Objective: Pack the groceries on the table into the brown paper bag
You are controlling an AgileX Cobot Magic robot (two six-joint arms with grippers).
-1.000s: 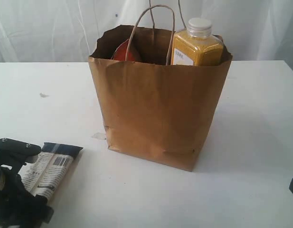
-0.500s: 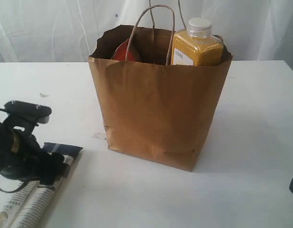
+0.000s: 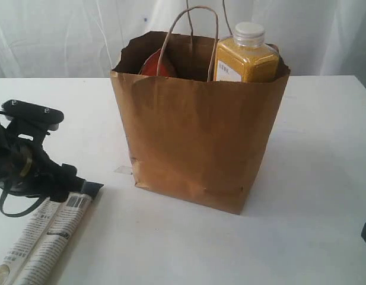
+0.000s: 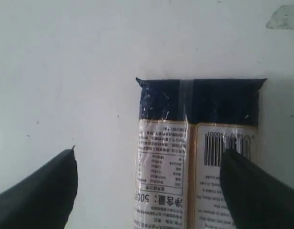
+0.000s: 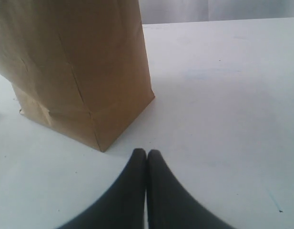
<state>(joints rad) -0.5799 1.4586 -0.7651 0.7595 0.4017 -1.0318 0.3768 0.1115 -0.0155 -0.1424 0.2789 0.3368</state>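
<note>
The brown paper bag point(image 3: 194, 139) stands upright mid-table, also in the right wrist view point(image 5: 75, 62). Inside it stand the yellow juice bottle point(image 3: 246, 58) with a white cap and a red-orange pouch point(image 3: 155, 65). The long pasta packet point(image 3: 49, 234) lies flat at the near left. My left gripper point(image 3: 67, 185) hangs open over its dark far end point(image 4: 199, 98). One finger point(image 4: 254, 191) overlaps the barcode edge, and the other point(image 4: 44, 193) is over bare table. My right gripper point(image 5: 147, 152) is shut and empty, low over the table in front of the bag's corner.
The white table point(image 3: 316, 178) stretches around the bag. A small scrap of tape point(image 3: 122, 170) lies by the bag's near-left base, also seen past the packet point(image 4: 283, 17). The bag's twisted handles point(image 3: 191, 35) stick up above its mouth. White curtain behind.
My left arm has lifted from the near-left corner and moved back toward the packet's dark end, uncovering most of the packet. Its jaws stay open. The right gripper has not moved.
</note>
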